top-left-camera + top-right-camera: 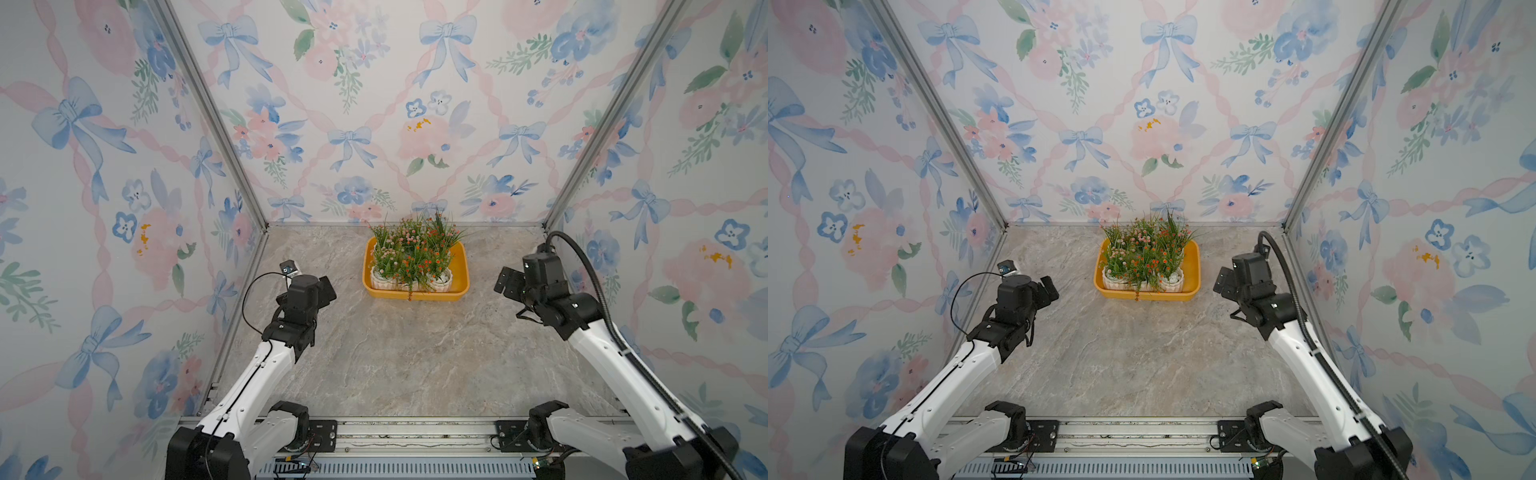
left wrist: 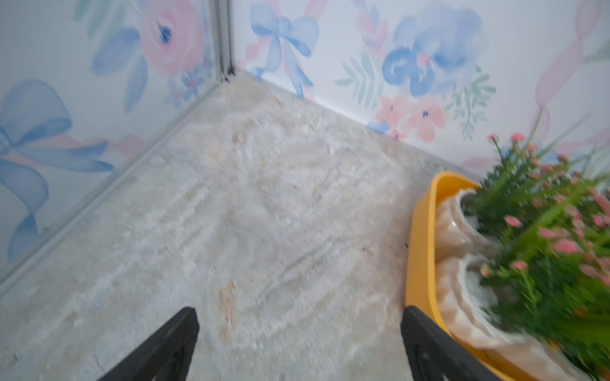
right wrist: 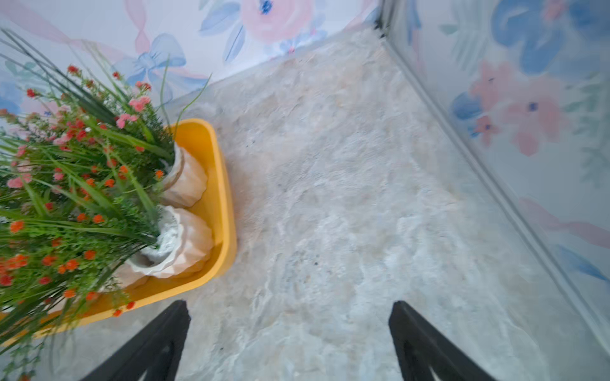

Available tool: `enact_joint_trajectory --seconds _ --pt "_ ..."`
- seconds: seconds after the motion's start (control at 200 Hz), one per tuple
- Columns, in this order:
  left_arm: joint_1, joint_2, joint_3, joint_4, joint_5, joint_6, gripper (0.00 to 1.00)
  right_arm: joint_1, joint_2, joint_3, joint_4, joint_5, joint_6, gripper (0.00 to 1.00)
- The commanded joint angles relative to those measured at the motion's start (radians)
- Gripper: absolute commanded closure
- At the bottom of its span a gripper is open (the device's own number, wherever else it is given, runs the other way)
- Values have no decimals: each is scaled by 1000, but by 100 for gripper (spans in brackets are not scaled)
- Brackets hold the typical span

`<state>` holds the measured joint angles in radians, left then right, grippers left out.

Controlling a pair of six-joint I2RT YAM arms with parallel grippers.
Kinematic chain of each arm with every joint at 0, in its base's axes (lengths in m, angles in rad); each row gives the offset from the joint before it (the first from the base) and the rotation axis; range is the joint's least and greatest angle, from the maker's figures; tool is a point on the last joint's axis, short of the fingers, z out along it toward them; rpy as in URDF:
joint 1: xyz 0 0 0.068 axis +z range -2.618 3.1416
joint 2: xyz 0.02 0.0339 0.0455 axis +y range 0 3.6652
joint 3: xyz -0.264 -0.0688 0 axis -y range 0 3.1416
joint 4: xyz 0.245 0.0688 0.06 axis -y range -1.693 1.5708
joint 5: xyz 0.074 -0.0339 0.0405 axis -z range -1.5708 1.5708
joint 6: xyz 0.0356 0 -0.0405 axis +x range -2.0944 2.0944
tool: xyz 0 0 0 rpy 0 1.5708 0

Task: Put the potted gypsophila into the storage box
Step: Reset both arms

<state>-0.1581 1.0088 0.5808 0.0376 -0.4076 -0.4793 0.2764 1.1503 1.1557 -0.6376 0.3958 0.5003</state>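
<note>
- In both top views the storage box (image 1: 415, 296) sits in the upper centre of the frame on the marble-look table (image 1: 395, 357), close to the back wall. The potted gypsophila (image 1: 415, 255) stands packed inside it, and no pot shows on the bare tabletop.
- The plants are thick green grassy sprigs. Pink blooms lie toward the upper left of the cluster and orange-red ones toward the lower right. White pots peek out along the box's lower edge, but foliage hides the exact count. One orange-red sprig droops over the lower rim.
- In the same views the left gripper (image 1: 328, 289) hangs left of the box and the right gripper (image 1: 506, 282) right of it. Both are well apart from it and carry nothing.
- The left wrist view is blurred. The left claw is spread wide with only table between its fingers. Two ribbed pots with pink flowers press against the box's wall.
- In the right wrist view the right claw is equally wide and empty. Two ribbed pots with orange-red sprigs sit inside the box at its end, just beside the rim.
- Loading looks finished to me, with nothing left to grasp. The next move calls only for parking both arms without brushing the overhanging sprigs.
</note>
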Motion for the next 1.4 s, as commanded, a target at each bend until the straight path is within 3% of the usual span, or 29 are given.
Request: enact_joint_trajectory --seconds 0.0,0.185,0.425,0.585,0.675,0.76,0.995,1.395 --pt "47 -18 -154 381 -17 175 2 -60 -90 -74 -48 109 -93 3" --pt "85 84 -321 651 -71 206 2 -131 -246 -195 -86 174 -212 3" --pt "88 303 -376 971 -106 237 2 -172 -359 -401 117 176 -275 3" --pt "87 436 -372 1167 6 297 2 -186 -333 -472 193 170 -308 3" --pt "49 467 -362 1169 63 359 2 -207 -298 -508 270 168 -330 3" --pt "28 555 -394 1341 152 438 2 -238 -259 -552 392 93 -355 3" --pt "29 545 -392 1312 109 415 2 -306 -80 -639 765 -78 -390 3" --pt "25 540 -395 1313 102 416 2 -301 206 -754 1356 -269 -402 3"
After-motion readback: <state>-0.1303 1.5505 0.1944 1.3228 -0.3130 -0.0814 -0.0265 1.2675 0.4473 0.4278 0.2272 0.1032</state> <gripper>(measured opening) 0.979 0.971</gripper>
